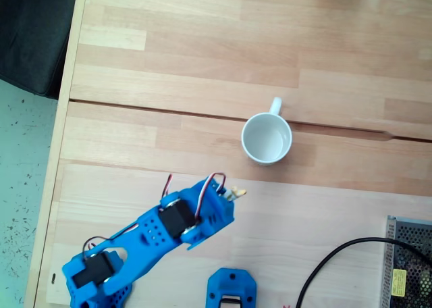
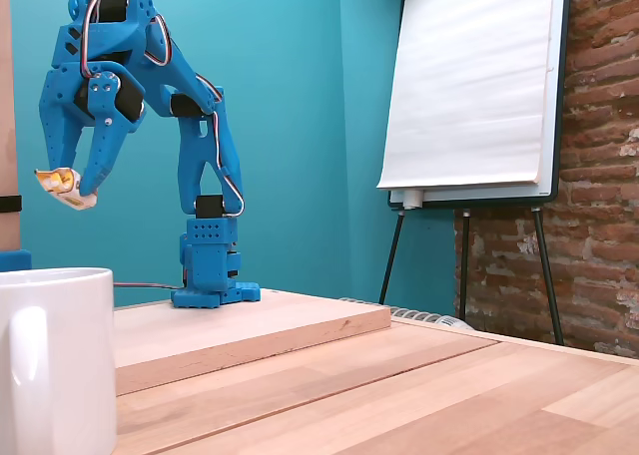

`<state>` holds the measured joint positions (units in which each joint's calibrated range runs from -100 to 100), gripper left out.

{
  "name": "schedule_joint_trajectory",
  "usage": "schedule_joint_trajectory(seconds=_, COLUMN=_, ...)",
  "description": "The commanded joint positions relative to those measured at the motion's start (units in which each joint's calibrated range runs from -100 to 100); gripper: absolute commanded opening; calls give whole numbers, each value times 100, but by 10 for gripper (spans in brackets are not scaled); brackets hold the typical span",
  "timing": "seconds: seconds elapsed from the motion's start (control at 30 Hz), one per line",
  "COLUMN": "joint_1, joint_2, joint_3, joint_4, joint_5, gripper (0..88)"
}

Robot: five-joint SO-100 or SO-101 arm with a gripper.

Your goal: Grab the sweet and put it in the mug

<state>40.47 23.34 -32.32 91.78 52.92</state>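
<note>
Sweet (image 2: pixel 66 187) hanging in the air, one only, pinched between the tips of the blue gripper (image 2: pixel 72 190).

From above, it is peeking out at the gripper's (image 1: pixel 233 194) tip as a yellowish speck, too small to read, short of the one white mug (image 1: pixel 266 138). The low side camera is cutting the mug (image 2: pixel 55 360) off at its left edge; one table (image 1: pixel 202 71) is carrying everything.

The blue gripper (image 2: pixel 72 188) hangs in the air pinching the sweet (image 2: pixel 62 187), short of the white mug (image 2: pixel 55 360) at lower left.
</note>
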Motion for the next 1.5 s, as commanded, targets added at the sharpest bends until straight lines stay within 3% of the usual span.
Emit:
schedule_joint_trajectory(seconds=0.0, joint_1=-60, joint_2=282, joint_3=-800, joint_4=-41, joint_5=-29, gripper=35)
schedule_joint_trajectory(seconds=0.5, joint_1=-68, joint_2=893, joint_3=-1086, joint_4=-2614, joint_5=-88, gripper=34)
schedule_joint_trajectory(seconds=1.0, joint_1=-801, joint_2=1254, joint_3=-1086, joint_4=-2880, joint_5=-112, gripper=33)
schedule_joint_trajectory(seconds=1.47, joint_1=-750, joint_2=1280, joint_3=-1095, joint_4=-2896, joint_5=-425, gripper=36)
